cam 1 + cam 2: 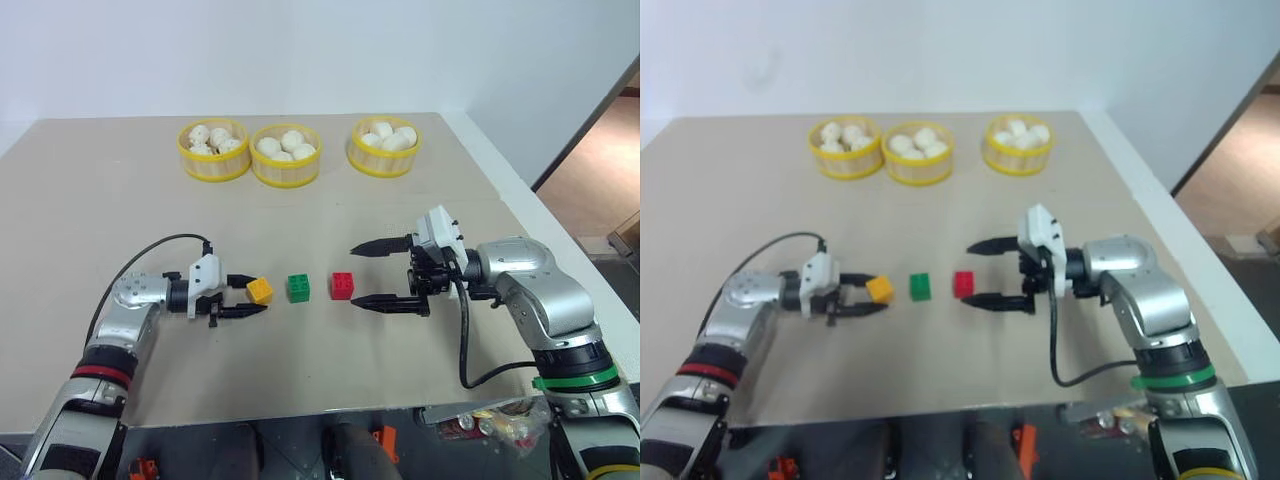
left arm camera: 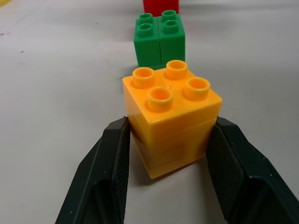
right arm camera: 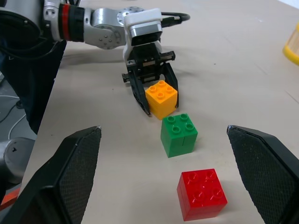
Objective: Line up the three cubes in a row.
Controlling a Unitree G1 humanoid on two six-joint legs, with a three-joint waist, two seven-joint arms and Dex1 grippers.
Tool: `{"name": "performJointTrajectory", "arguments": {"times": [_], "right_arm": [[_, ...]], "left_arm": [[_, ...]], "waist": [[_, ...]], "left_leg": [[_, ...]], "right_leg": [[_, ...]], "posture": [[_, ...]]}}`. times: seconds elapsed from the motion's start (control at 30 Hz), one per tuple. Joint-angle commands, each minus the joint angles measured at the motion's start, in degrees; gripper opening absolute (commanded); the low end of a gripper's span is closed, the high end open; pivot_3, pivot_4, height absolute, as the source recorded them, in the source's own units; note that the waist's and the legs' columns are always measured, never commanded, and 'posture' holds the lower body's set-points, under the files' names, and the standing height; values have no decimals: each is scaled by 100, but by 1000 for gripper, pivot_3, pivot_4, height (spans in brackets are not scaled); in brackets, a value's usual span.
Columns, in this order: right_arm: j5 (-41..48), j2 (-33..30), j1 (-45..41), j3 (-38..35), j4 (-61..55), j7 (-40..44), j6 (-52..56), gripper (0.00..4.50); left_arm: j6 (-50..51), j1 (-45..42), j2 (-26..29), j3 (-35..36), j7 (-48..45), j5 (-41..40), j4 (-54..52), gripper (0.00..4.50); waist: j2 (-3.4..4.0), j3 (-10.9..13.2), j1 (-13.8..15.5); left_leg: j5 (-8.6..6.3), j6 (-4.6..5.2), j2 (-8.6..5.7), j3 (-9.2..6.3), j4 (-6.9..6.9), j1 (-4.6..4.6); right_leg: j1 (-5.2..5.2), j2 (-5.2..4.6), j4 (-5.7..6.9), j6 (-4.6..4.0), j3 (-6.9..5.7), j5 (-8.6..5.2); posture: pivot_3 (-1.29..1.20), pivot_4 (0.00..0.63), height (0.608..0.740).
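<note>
Three studded cubes stand in a line across the middle of the table (image 1: 100, 200): orange-yellow cube (image 1: 259, 290) on the left, green cube (image 1: 298, 288) in the middle, red cube (image 1: 342, 286) on the right. My left gripper (image 1: 258, 295) reaches in from the left and is shut on the orange-yellow cube (image 2: 170, 119), one black finger (image 2: 107, 172) pressed to each side. That cube sits slightly turned, a small gap from the green cube (image 2: 160, 39). My right gripper (image 1: 353, 275) stands wide open just right of the red cube (image 3: 202, 193), touching nothing.
Three yellow round baskets of white buns stand along the far side of the table: left (image 1: 213, 150), middle (image 1: 285, 155), right (image 1: 384, 146). The table's right edge (image 1: 520, 190) drops to the floor. A black cable (image 1: 465, 345) loops under my right arm.
</note>
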Motion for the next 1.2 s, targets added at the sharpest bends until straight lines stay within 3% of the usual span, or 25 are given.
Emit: {"name": "performJointTrajectory", "arguments": {"times": [0.03,0.37,1.07,1.13,1.2], "right_arm": [[129,-111,34,-180,-270,-48,16,4500],[190,-232,160,-229,-444,-133,64,4500],[301,-287,138,-197,-513,-186,175,4500],[292,-279,126,-182,-506,-187,170,4500],[287,-269,108,-168,-489,-187,171,4500]], "left_arm": [[-217,-101,-44,-146,-477,97,239,1792],[252,-278,159,137,-1093,-255,235,1792],[-259,-472,480,-259,-1237,209,913,1792],[-314,-594,473,-309,-1237,237,1082,2846],[-364,-673,478,-369,-1237,248,1149,3476]], "waist": [[0,0,-6],[0,0,-11],[0,0,-18],[0,0,-18],[-1,-1,-21]], "left_leg": [[0,0,-1,1,2,0],[-1,1,1,-3,1,-1],[-1,2,2,-3,3,9],[0,3,2,-3,3,13],[0,3,3,-2,4,14]], "right_leg": [[0,-1,0,1,1,-1],[-1,4,2,8,0,0],[2,8,10,-3,1,-1],[5,8,11,-11,1,-4],[4,9,12,-18,3,-3]], "posture": [[0,150,740],[0,150,740],[0,150,740],[0,150,740],[0,150,740]]}}
